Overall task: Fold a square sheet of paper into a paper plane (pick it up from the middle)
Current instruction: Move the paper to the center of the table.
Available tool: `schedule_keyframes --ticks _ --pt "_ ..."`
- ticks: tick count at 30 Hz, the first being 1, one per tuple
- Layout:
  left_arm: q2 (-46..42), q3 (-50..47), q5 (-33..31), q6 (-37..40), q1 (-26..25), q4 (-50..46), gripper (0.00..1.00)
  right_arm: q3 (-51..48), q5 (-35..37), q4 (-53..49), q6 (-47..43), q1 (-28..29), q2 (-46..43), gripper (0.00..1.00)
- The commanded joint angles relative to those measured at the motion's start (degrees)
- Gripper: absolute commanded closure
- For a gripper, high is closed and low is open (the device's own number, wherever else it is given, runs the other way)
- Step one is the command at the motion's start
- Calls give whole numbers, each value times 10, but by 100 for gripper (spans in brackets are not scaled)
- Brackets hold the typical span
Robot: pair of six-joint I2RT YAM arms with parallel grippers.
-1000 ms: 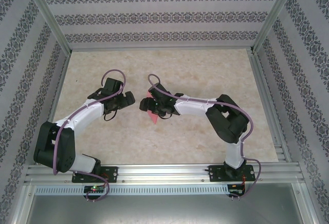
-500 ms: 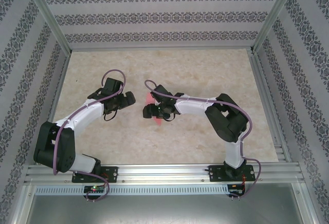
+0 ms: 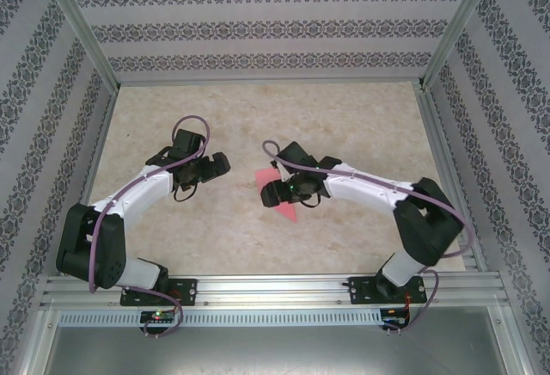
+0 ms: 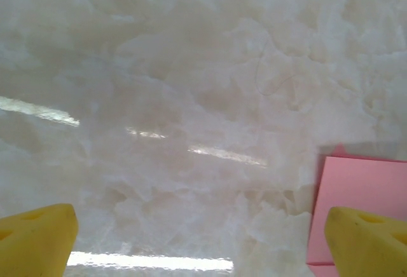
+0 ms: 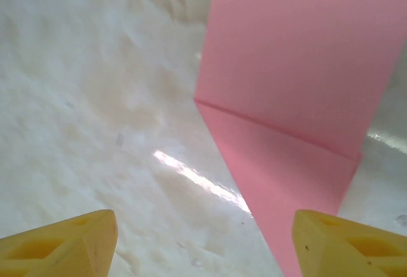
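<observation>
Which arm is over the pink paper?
The right arm: its jaws hang open directly above the paper. The left arm stops short, its jaws off to the paper's side.

You have the sheet of paper [image 3: 288, 212] lying on the table [image 3: 344, 117] near its middle. The right gripper [image 3: 273, 193] sits above it and covers its centre, so one part pokes out behind the gripper and another in front, toward the rail [image 3: 275, 289]. The left gripper [image 3: 216, 166] lies to the left of the sheet, apart from it, with bare table between.

From the left wrist, the sheet lies at the lower right, partly behind the finger [image 4: 369, 242] on that side. From the right wrist, it runs from the upper right down beside the right-side finger [image 5: 350, 245], while the other finger [image 5: 60, 245] stands over bare table.

Both arm bases sit on the rail at the near edge.
</observation>
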Motion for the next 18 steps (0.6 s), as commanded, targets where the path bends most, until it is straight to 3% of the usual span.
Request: schedule_keyframes --ticks 1,6,18 --pt "-16 -17 56 -18 2 52 0 -36 50 77 114 -4 -31 27" --pt "-19 -33 98 -41 -24 90 0 -80 83 155 218 -7 -39 28" --pt "-7 -58 128 -105 -91 148 4 -91 59 195 295 -16 33 35"
